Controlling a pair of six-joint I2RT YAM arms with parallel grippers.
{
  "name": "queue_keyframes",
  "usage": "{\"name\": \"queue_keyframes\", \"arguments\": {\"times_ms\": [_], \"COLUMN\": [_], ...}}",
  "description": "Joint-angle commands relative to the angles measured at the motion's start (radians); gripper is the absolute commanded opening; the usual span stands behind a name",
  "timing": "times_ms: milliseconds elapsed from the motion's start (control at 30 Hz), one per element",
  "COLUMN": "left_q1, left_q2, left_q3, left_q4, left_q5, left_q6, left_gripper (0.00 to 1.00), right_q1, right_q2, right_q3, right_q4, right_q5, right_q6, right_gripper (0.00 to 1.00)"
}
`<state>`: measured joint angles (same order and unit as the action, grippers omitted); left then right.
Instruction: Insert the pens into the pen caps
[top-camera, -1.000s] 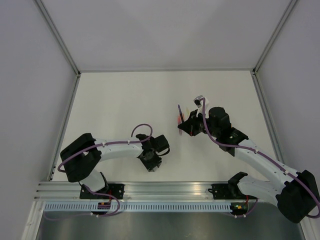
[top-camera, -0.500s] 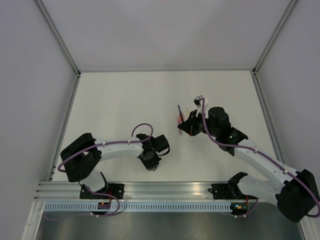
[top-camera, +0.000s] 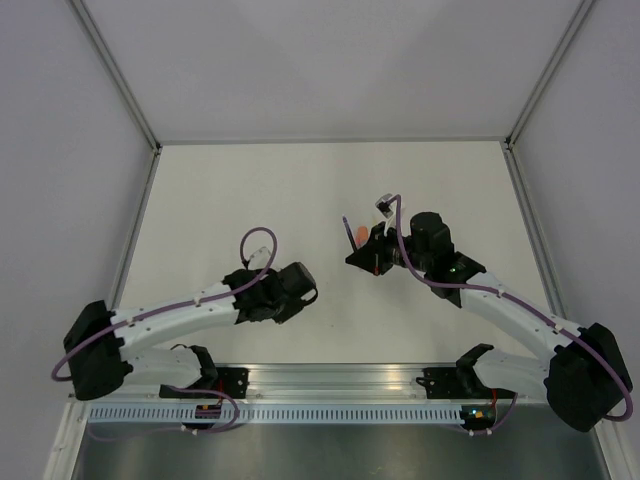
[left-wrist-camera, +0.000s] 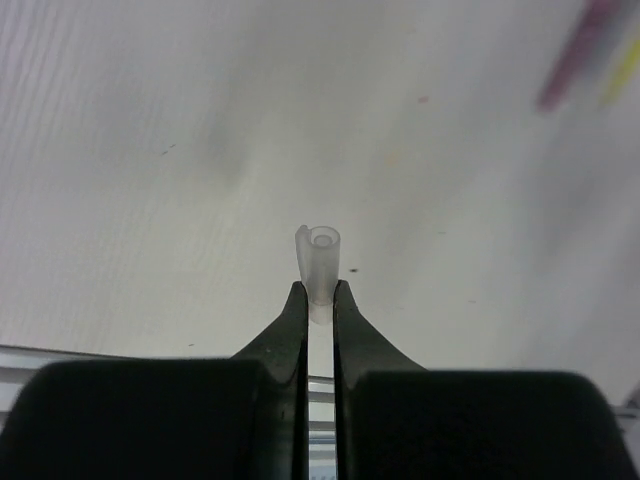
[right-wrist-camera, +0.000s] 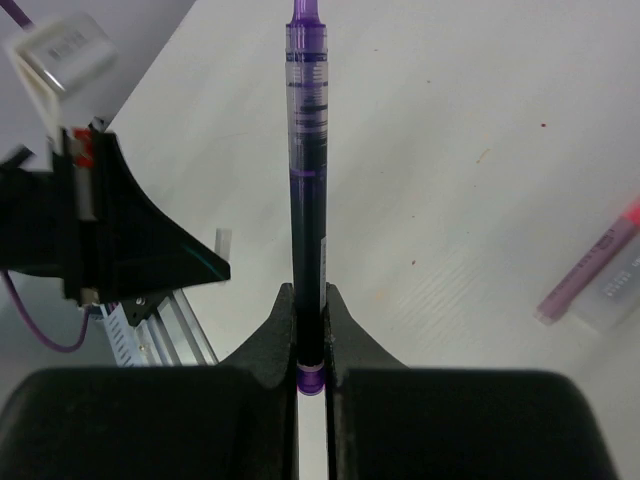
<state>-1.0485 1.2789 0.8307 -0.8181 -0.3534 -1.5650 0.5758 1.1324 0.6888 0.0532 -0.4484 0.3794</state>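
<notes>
Status: no pen capped yet.
- Left pincer (left-wrist-camera: 318, 293): closed around a pale cap (left-wrist-camera: 322, 258), held clear of the worktop (top-camera: 230, 200).
- Right pincer (right-wrist-camera: 308, 300): clamped on the purple pen (right-wrist-camera: 307, 190); pen and cap near each other, not joined.
- Pink pen (right-wrist-camera: 588, 270), pale pen (right-wrist-camera: 622, 292): lying on the worktop, waiting.
- Change: the left arm has risen and turned toward the right pincer.

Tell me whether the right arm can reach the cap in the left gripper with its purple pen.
Probably yes. The cap sticks out past the shut left gripper, open end exposed, and only bare table lies between it and the right gripper, shut on the purple pen.
</notes>
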Motion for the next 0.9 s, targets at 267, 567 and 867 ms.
{"name": "queue_keyframes", "arguments": {"times_ms": [267, 567, 867], "left_q1": [0.022, 0.151, 0.194], "left_q2": [-0.53, -0.544, -0.52], "left_q3": [-0.033, -0.103, -0.14], "left_q4": [0.531, 0.882, 1.036], "left_q5": [-0.259, 0.036, 0.207], "left_q6": [0.627, 0.77, 0.793], "left_gripper": [0.02, 0.02, 0.02], "right_q1": [0.056, 0.15, 0.153], "right_q2": [0.012, 0.006, 0.006], "right_q3": [-0.055, -0.068, -0.066], "right_q4": [0.296, 0.409, 0.408], "right_q5": [-0.237, -0.291, -0.297], "right_q6": [0.122, 0.179, 0.197], "right_gripper": [0.0, 0.0, 0.0]}}
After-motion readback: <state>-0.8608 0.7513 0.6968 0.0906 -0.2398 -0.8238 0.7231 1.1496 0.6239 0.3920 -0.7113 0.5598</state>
